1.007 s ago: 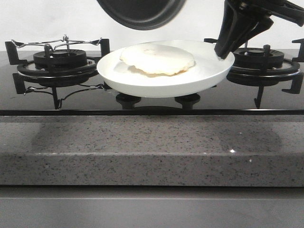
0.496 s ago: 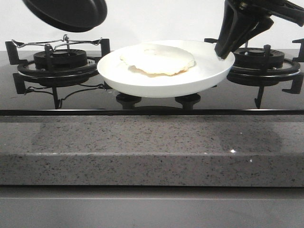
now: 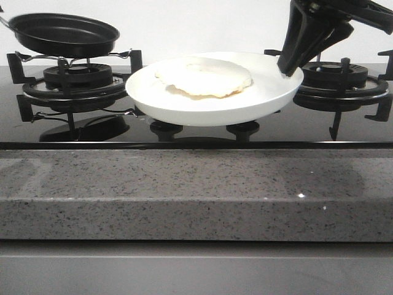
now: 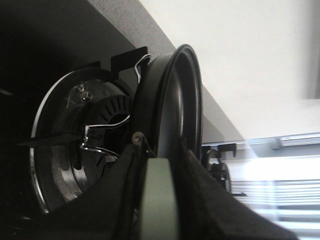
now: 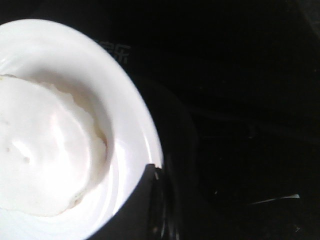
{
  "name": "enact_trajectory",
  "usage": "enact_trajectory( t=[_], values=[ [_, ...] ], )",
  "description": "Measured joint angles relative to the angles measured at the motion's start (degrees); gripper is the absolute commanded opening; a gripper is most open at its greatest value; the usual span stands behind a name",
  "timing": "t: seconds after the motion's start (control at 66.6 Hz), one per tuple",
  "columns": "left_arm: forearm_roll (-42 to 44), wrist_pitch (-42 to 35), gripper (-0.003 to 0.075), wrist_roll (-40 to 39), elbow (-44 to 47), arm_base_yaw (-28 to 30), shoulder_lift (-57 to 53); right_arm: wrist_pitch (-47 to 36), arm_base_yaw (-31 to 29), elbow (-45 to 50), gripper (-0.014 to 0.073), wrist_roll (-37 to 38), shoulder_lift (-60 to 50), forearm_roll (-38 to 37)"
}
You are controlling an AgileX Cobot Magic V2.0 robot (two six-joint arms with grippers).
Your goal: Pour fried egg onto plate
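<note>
Your right gripper (image 3: pixel 288 66) is angled downward, apparently clamped at its tip; your left gripper is closed on the pan's handle.

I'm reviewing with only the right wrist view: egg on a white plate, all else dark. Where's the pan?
Observer: The black pan is held just over the left burner, apart from the plate.
Operator: Is anything left in it?
Observer: Its inside looks empty. The fried egg lies whole on the plate.
Operator: What holds the pan?
Observer: The left end effector grips its handle. The right end effector pinches the plate's rim.
</note>
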Motion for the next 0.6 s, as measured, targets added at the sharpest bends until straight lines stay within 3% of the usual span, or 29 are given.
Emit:
enact_trajectory(
  t=[0.225,0.316,0.466,0.601],
  values=[
    [-2.86,1.32,-0.0016,-0.49,0.00,0.00,3.07,0.00,0.00,0.00,-0.0110,-0.16,0.00,0.00],
    [-2.97,1.57,0.0021,-0.62,-0.20,0.00,3.84,0.00,0.00,0.00,-0.0110,-0.16,0.00,0.00],
    [-3.22,1.69,0.0181,-0.75,-0.25,0.00,4.50,0.00,0.00,0.00,-0.0110,-0.16,0.00,0.00],
    [-2.99,1.69,0.0373,-0.65,-0.25,0.00,4.72,0.00,0.00,0.00,-0.0110,-0.16,0.00,0.00]
  ],
)
